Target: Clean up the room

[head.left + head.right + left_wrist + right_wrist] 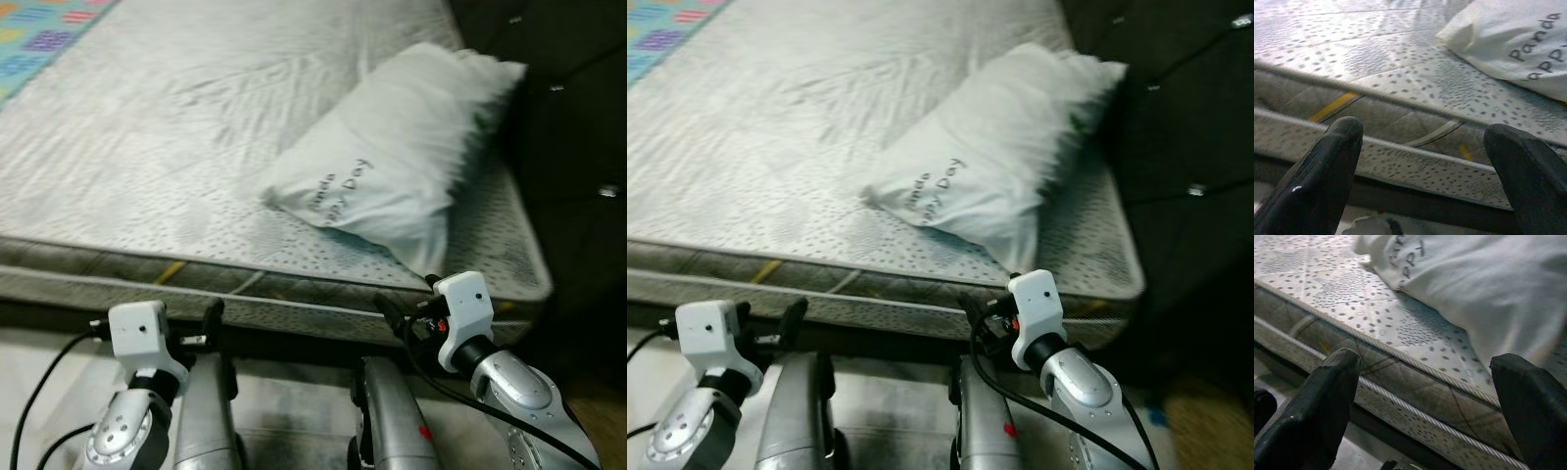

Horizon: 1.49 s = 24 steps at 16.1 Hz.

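Pillow (pixel 402 147): laid near the bed's (pixel 147 147) front right corner. Left gripper (pixel 1422 161), right gripper (pixel 1425 396): jaws spread wide, nothing held, kept before the bed's front edge.

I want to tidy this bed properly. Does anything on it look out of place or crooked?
Yes. The white printed pillow lies diagonally on the bare grey dotted mattress, near its front edge, with one corner close to the dark padded headboard. It is not squared to the headboard. Both the left gripper and right gripper are open, short of the bed.
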Tool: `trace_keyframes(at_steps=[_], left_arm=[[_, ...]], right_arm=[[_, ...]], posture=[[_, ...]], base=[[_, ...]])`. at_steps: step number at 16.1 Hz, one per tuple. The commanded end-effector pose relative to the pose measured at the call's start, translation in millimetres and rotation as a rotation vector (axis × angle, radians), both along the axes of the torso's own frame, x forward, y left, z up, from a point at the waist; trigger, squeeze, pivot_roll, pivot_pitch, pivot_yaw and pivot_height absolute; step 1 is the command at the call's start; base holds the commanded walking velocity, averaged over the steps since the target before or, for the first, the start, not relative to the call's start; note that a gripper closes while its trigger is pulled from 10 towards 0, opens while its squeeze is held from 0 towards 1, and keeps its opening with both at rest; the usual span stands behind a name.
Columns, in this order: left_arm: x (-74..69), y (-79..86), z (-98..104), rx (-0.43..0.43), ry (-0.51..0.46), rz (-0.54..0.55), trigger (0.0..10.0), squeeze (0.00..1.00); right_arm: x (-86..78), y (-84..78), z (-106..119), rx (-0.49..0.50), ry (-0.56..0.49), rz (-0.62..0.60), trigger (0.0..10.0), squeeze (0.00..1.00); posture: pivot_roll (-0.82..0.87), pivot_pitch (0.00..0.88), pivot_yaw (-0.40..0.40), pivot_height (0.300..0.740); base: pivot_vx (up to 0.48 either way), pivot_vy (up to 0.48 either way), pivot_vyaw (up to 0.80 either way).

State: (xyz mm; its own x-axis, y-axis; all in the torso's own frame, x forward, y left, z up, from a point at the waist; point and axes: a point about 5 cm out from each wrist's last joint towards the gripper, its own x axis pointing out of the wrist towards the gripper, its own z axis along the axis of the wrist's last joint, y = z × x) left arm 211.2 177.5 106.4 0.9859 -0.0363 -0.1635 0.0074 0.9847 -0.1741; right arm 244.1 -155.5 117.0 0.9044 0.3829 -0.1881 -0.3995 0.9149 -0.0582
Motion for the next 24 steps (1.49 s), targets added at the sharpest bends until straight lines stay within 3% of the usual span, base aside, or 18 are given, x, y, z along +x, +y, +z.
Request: trace_keyframes(at_steps=[1,6,17,19,21,24], left_arm=[[-0.3,-1.2,3,-0.006,-0.011,-0.012,10.0,0.0],[0.2,-1.1,1,-0.008,-0.006,-0.014,10.0,0.0],[3.2,1.7,2,0.008,0.003,0.001,10.0,0.0],[3.7,1.5,2,0.016,-0.001,-0.004,10.0,0.0],[4.2,0.6,4,0.033,-0.01,-0.015,10.0,0.0],[3.2,1.0,8,0.058,-0.023,-0.023,10.0,0.0]], right_arm=[[-0.3,-0.7,2,0.002,-0.01,0.002,10.0,0.0],[4.7,-4.7,4,0.011,-0.017,-0.055,10.0,0.0],[16.2,-3.6,10,0.057,-0.049,-0.124,10.0,0.0],[24.4,-2.7,12,0.072,-0.057,-0.149,10.0,0.0],[32.5,2.1,14,0.102,-0.054,-0.157,10.0,0.0],[47.1,26.8,15,0.171,-0.028,-0.125,10.0,0.0]], posture=[[-0.09,0.19,-0.052,0.535],[-0.09,0.192,-0.05,0.535],[-0.08,0.183,-0.043,0.535],[-0.08,0.183,-0.042,0.535],[-0.07,0.182,-0.039,0.535],[-0.05,0.19,-0.038,0.535]], base=[[0.266,0.0,0.0],[0.262,0.0,-0.16],[0.0,0.0,-0.11],[0.0,0.0,0.0],[0.0,0.0,0.0],[0.0,0.0,0.0]])
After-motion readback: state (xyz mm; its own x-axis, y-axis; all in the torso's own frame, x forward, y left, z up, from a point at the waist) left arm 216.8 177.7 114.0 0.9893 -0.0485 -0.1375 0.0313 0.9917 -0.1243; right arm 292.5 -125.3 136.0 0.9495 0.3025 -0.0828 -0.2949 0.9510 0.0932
